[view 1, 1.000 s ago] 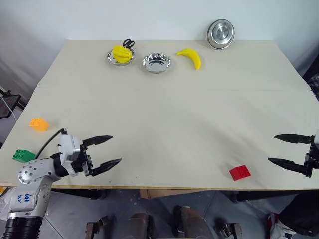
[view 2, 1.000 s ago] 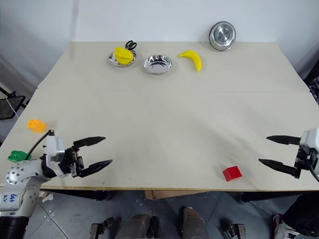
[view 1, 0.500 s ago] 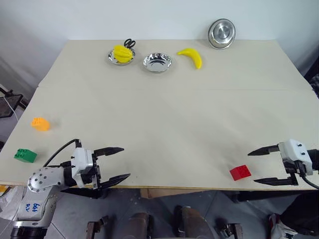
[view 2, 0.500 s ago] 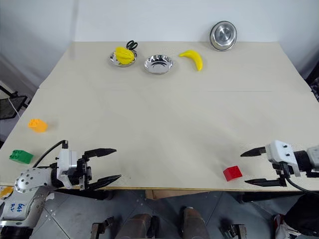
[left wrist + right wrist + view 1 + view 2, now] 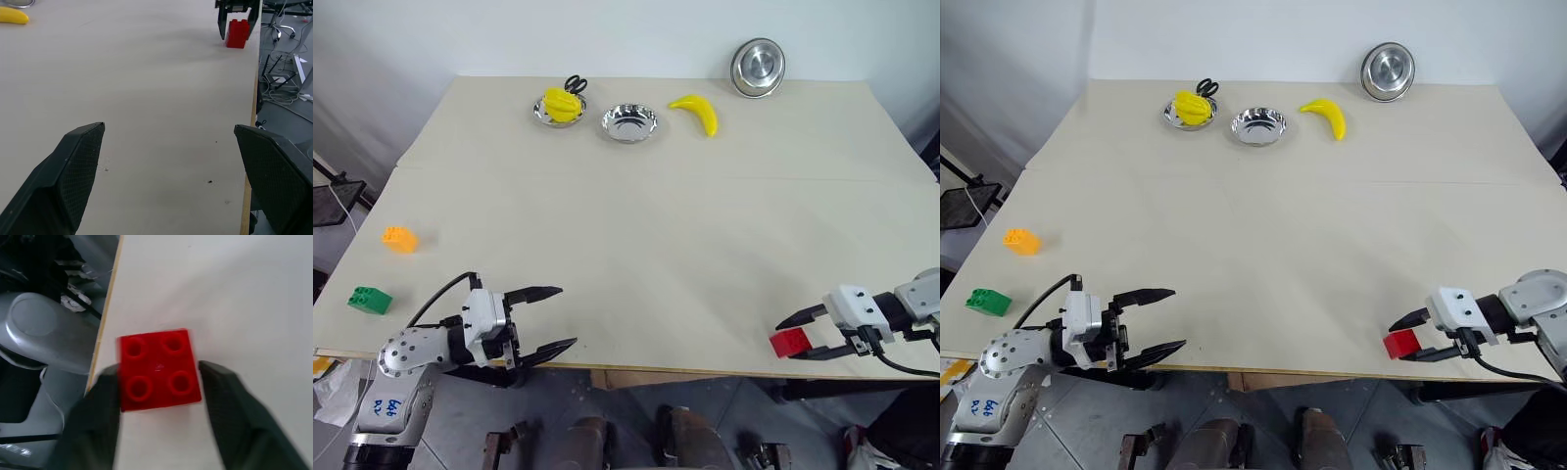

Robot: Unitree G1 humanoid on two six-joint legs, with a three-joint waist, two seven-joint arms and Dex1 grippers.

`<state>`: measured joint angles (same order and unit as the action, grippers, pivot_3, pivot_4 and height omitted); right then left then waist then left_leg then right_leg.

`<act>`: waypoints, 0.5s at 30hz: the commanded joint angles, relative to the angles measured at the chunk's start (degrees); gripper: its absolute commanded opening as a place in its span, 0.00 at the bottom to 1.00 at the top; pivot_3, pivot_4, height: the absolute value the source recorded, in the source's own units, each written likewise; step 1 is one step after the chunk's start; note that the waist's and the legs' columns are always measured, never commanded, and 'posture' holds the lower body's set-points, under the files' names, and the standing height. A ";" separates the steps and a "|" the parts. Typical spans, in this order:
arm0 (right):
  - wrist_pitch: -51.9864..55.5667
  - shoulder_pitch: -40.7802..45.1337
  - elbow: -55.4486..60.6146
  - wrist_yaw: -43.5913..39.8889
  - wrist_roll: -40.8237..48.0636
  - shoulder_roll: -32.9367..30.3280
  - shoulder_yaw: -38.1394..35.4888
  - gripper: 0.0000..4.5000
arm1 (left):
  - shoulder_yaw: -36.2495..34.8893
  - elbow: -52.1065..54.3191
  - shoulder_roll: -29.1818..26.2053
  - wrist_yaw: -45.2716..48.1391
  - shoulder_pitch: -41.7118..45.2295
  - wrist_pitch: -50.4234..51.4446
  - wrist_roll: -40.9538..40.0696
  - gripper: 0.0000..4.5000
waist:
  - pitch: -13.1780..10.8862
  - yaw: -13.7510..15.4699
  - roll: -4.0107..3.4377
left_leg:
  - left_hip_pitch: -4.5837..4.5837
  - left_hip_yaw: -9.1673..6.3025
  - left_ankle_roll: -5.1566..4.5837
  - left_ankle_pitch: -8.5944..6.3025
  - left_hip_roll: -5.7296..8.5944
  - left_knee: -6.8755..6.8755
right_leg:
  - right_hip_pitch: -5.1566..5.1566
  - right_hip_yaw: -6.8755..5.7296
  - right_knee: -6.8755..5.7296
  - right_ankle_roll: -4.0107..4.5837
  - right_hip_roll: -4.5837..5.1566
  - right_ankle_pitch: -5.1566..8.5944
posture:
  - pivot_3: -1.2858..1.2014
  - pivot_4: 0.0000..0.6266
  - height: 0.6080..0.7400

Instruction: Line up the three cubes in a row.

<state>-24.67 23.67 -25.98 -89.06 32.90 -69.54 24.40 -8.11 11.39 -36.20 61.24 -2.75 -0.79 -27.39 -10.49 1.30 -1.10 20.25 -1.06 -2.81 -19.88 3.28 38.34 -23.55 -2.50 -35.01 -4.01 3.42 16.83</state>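
I see my right gripper [image 5: 159, 382] closed on the red cube [image 5: 159, 369], studs facing me, just beside the counter [image 5: 234, 293] edge

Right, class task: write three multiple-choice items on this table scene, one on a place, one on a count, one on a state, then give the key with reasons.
1. Where does the red cube lie?
A. in a metal bowl
B. near the table's near edge, on the robot's right
C. beside the banana

2. How many cubes lie near the table's left edge?
A. none
B. two
C. three

3. How does the left gripper stand?
A. open and empty
B. shut on the banana
C. shut on a bowl

Key:
B, it sits between the right gripper's fingers by that edge.
B, the orange cube and green cube lie there.
A, its fingers are spread above bare table.
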 commanded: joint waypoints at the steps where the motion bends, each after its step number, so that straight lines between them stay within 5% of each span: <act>1: 2.99 1.34 2.15 -3.44 3.73 0.22 -1.35 0.33 | -0.45 0.52 0.21 -0.05 0.53 -1.29 -0.03 1.00 | 0.00 -0.01 0.00 | 0.00 0.00 0.00 0.00 0.00 -0.01 | 0.00 0.00 0.00 0.00 0.00 0.00 | 0.52 0.24 1.00; 5: 15.09 5.82 5.02 -3.44 6.85 3.77 -3.99 0.33 | -0.46 -0.56 0.23 -0.11 0.96 -2.23 0.48 1.00 | 0.00 -0.14 0.00 | 0.01 0.00 0.00 0.00 0.00 -0.01 | -0.01 -0.02 0.00 0.00 0.00 0.00 | 0.52 0.24 1.00; 8: 22.00 14.98 1.93 -3.28 1.38 10.47 -3.18 0.33 | -0.24 -0.35 0.52 -0.57 0.99 -2.33 0.70 1.00 | -0.03 -0.84 0.00 | 0.00 0.05 0.02 0.01 -0.01 0.07 | -0.01 -0.02 -0.03 0.00 0.00 0.00 | 0.52 0.24 1.00; 15: 18.72 23.86 -10.57 -3.44 -10.15 20.30 -0.54 0.33 | 0.62 0.00 1.10 -1.29 1.93 -1.80 1.06 1.00 | -0.04 0.03 0.04 | 0.12 -0.07 0.02 -0.06 -0.01 0.18 | -0.08 -0.19 -0.11 -0.02 0.03 -0.02 | 0.52 0.24 1.00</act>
<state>-4.54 46.34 -33.80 -88.73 25.41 -50.62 24.29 -7.60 10.26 -35.06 60.10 -1.06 -2.09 -26.45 -10.54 1.33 -1.06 20.38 -1.12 -2.80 -19.95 3.27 38.55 -23.65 -2.70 -35.12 -4.05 3.45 16.80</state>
